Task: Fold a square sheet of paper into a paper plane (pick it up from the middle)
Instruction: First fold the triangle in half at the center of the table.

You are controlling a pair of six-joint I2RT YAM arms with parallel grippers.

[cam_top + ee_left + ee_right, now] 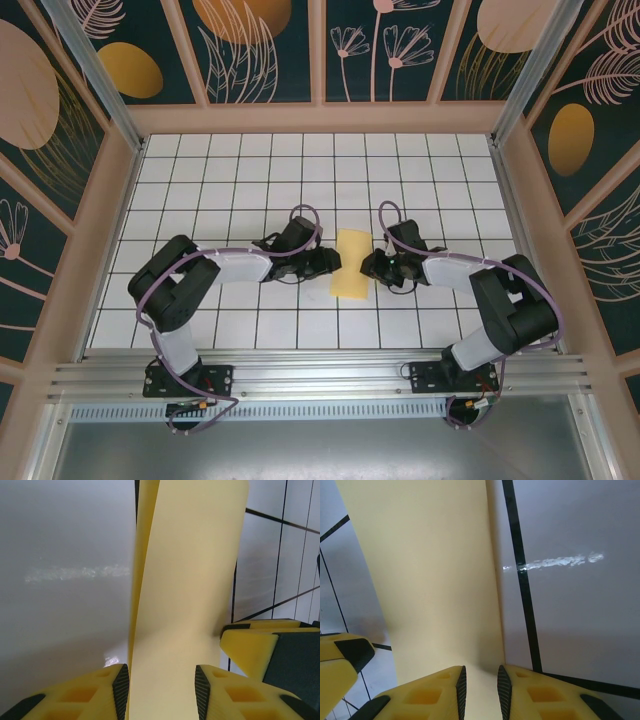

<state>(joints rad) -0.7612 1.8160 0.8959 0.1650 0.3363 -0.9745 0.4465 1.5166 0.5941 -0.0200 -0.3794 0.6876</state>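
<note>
One pale yellow, folded sheet of paper (352,263), flat on the white grid-tiled table (250,170), squeezed between two yellow-fingered grippers. Left gripper (330,262) at its left edge, jaws partly open astride the strip, clamping nothing. Right gripper (368,266) at the right edge, jaws barely parted over the paper; any hold impossible to tell.
</note>
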